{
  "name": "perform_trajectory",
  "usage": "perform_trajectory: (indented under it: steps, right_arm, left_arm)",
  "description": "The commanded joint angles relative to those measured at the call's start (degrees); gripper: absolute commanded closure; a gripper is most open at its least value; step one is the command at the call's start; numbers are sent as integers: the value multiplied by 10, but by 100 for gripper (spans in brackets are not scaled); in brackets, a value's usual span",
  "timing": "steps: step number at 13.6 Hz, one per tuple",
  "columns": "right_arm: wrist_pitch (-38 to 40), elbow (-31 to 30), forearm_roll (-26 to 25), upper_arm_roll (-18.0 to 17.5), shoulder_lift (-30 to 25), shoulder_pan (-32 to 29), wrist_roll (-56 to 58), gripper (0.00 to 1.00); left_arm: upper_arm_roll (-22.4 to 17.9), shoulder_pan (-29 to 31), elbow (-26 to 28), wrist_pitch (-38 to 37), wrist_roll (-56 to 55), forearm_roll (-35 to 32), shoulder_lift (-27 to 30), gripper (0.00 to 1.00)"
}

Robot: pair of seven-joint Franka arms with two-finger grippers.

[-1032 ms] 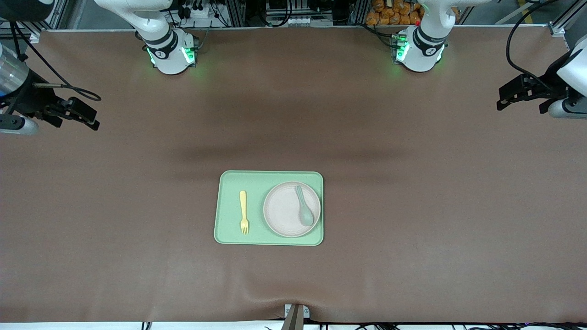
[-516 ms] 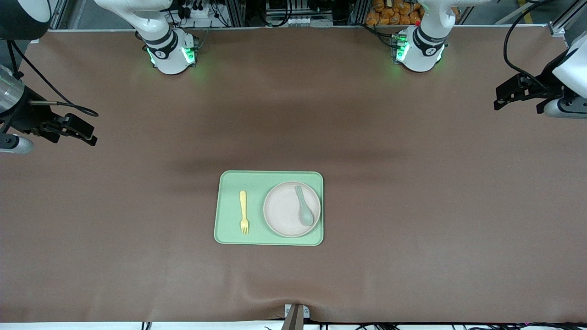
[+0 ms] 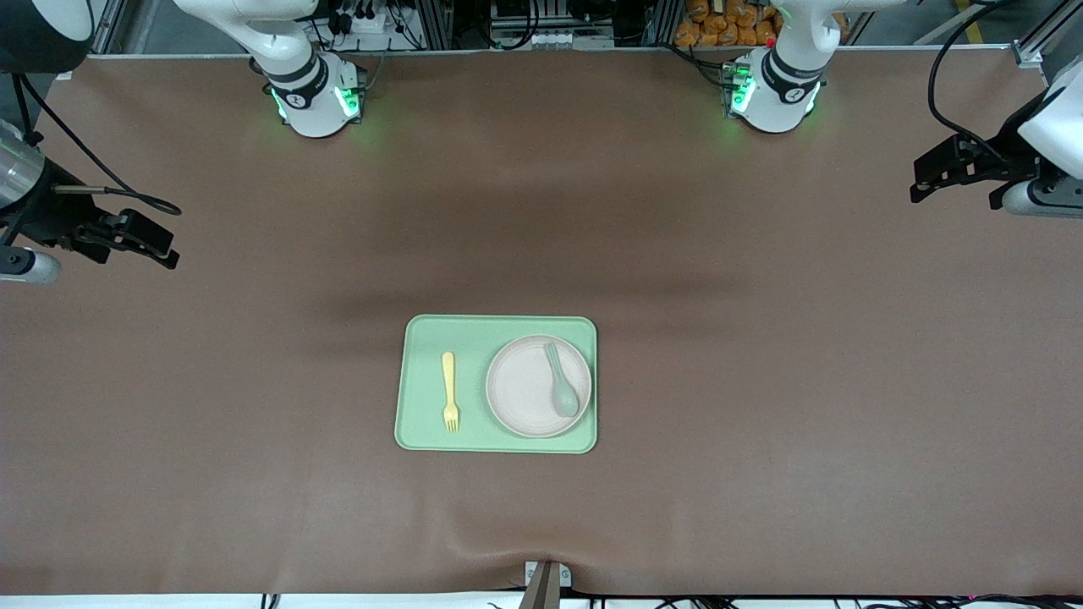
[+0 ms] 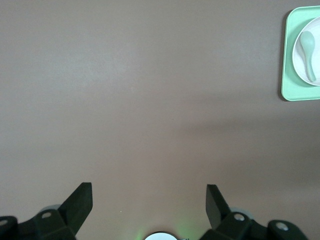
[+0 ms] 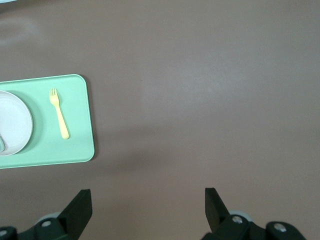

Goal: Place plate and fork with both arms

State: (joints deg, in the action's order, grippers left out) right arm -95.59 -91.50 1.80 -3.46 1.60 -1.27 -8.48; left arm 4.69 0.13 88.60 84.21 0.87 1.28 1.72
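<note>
The off-white plate (image 3: 525,393) sits on a light-green tray (image 3: 423,338) in the middle of the table, at the tray's end toward the left arm. The pale-yellow fork (image 3: 450,392) lies on the same tray beside the plate, toward the right arm's end. My left gripper (image 3: 956,194) hangs open over its end of the table, holding nothing. My right gripper (image 3: 135,254) hangs open and empty over the other end. In the left wrist view the left gripper (image 4: 149,187) is over bare table, with the plate (image 4: 300,65) far off. The right wrist view shows the right gripper (image 5: 147,191), fork (image 5: 59,114) and plate (image 5: 15,125).
A pale grey-green spoon (image 3: 561,391) lies in the plate. The brown mat (image 3: 761,381) covers the table and is faintly rippled across the middle, with a bracket (image 3: 546,579) at the edge closest to the front camera. Both arm bases (image 3: 317,97) (image 3: 774,93) stand along the other long edge.
The right gripper shifted a little over its end of the table and the left gripper edged slightly; both have held still for the last half second. Nothing on the tray moved.
</note>
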Motion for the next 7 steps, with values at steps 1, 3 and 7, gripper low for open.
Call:
perform_trajectory:
  steps: [1,3,7]
  right_arm:
    - [9,12,-5,-1,5,-1,4,0]
    - [9,13,-5,-1,5,-2,4,0]
    - [9,12,-5,-1,5,-4,4,0]
  left_arm:
    - [5,2,-3,-4,-10,-7,6,0]
    - [5,2,-3,-4,-9,-7,7,0]
    - [6,2,-3,-4,-10,-7,7,0]
